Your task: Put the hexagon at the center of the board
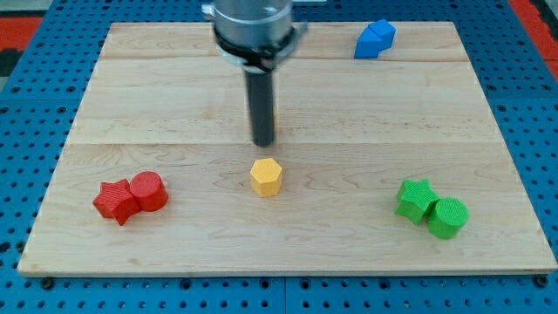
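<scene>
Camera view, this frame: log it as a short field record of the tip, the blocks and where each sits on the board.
tip: my tip, just above the yellow hexagon, a small gap between
yellow hexagon: slightly below board centre
red star and red cylinder: touching, bottom left
green star and green cylinder: touching, bottom right
blue block: top right, shape unclear
board: wooden board
</scene>
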Robot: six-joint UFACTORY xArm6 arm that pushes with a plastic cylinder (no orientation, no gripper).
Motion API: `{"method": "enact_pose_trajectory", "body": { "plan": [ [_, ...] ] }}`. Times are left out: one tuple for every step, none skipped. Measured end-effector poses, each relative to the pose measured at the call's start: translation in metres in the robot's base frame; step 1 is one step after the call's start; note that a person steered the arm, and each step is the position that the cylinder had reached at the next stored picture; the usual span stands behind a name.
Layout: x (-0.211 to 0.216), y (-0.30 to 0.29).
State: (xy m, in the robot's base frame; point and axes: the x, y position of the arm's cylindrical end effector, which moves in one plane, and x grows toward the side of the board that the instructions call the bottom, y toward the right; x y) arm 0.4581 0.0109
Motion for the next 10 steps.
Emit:
{"method": "enact_pose_trajectory", "body": {
  "plan": [
    [0.076,0.06],
    [0.124,0.031],
    [0.083,0.01],
    [0.067,0.001],
    [0.101,-0.011],
    [0.071,-0.062],
    [0.04,-0.037],
    [0.098,-0.015],
    [0.065,-0.002],
    [-0.006,-0.046]
  ]
}}
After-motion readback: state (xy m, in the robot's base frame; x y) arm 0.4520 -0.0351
